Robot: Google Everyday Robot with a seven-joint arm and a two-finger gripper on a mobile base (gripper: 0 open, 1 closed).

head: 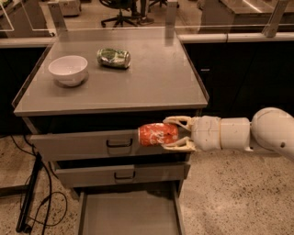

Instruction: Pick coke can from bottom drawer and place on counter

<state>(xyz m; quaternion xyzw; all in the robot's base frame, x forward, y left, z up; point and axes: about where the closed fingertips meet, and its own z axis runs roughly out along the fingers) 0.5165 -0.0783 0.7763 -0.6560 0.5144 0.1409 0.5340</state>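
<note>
Surface (156, 78): a flat square grey metal cabinet top with a thin raised rim is seen, lit from above.
On the surface: a white bowl (68, 69) is set near the left edge, and a green can (113, 58) is laid on its side just beside it, toward the back.
Room: a speckled floor (229, 197) is seen below, dark cables (27, 202) are trailed at the left, and a pale ledge (229, 37) with glass panels is run behind the cabinet; an office chair (121, 11) is glimpsed beyond it.
Drawers: the top drawer (82, 144) and middle drawer (151, 172) are pulled out slightly; the bottom drawer (128, 215) is drawn fully out, and its flat grey floor is shown.
Coke can (157, 134): it is held on its side in the air, in front of the top drawer, below the surface's front rim.
Pincer (168, 133): it is closed around the coke can's right end, one finger above and one below, and is carried by a white arm (243, 134) reaching in from the right.
Writing: white script is shown on the red-orange can, but the words cannot be read; nothing can be read on the green can's label.
</note>
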